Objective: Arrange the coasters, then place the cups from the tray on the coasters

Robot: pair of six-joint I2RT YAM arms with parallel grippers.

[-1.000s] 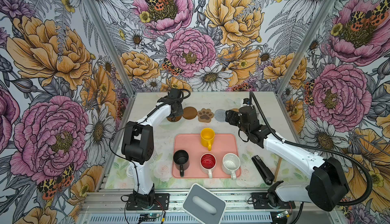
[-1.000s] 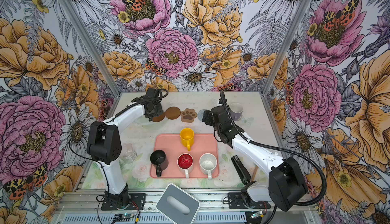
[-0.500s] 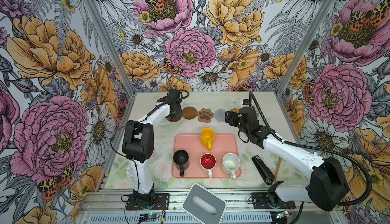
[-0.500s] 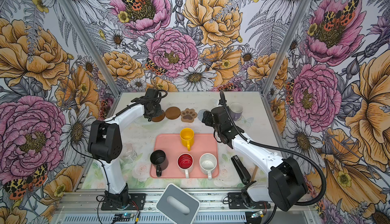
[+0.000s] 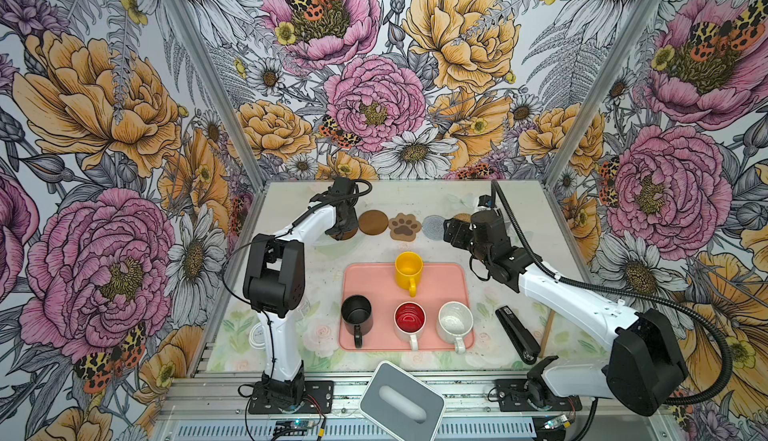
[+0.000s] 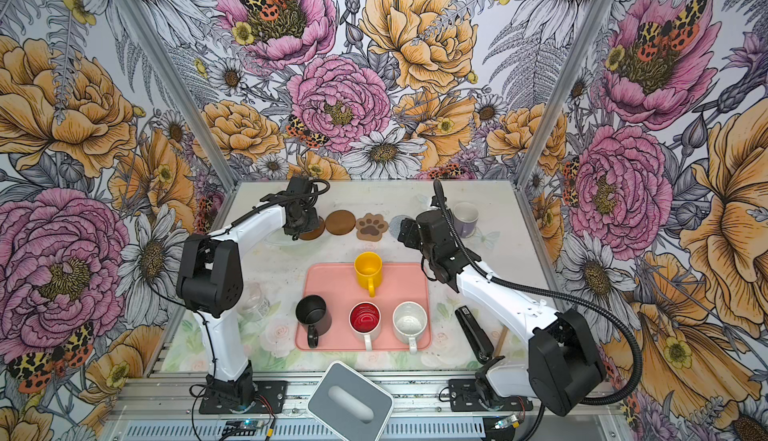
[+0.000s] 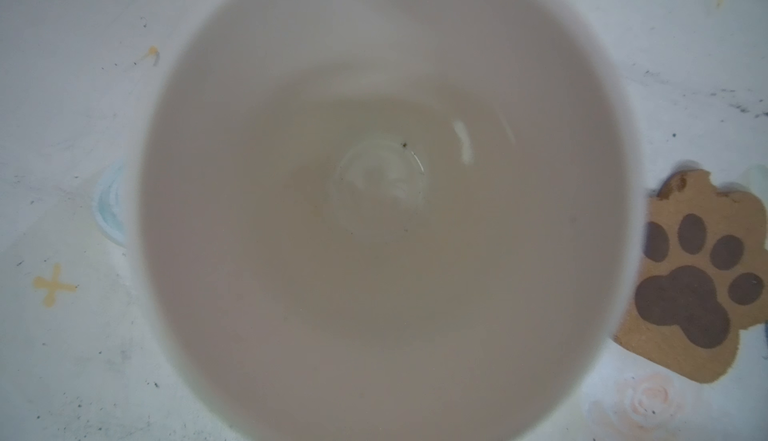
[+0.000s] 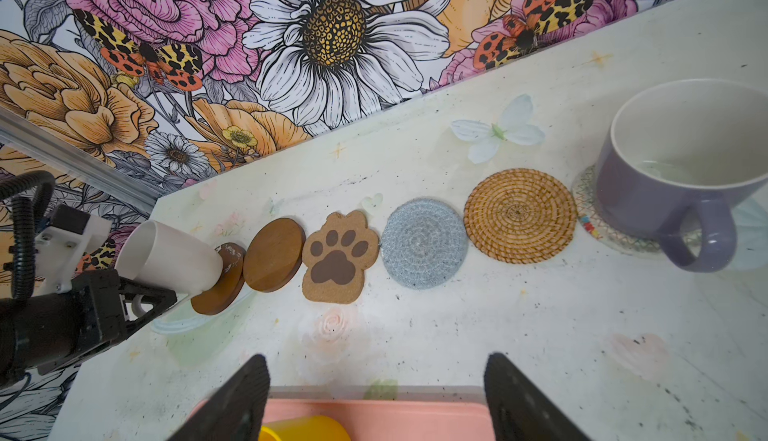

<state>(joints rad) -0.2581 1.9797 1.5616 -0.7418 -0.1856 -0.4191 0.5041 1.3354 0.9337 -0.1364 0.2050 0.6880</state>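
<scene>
Place: robot lab test booth.
Walls: flower-and-butterfly printed panels (image 5: 374,98) held in bare aluminium frame posts (image 5: 208,73).
Machines: white-and-black left robot arm (image 5: 282,335) and matching right robot arm (image 5: 573,301), bolted to a slotted metal base rail (image 5: 208,397).
Electronics: small exposed circuit board (image 5: 297,423) with loose wires.
Props: salmon-pink rectangular tray (image 5: 449,285) on pale floral-print tabletop (image 5: 324,260).

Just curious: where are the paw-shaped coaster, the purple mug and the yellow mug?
paw-shaped coaster (image 8: 332,269), right wrist view, dark main pad.
purple mug (image 8: 636,206), right wrist view, outer wall.
yellow mug (image 5: 409,264), a top view, inside its mouth.
</scene>
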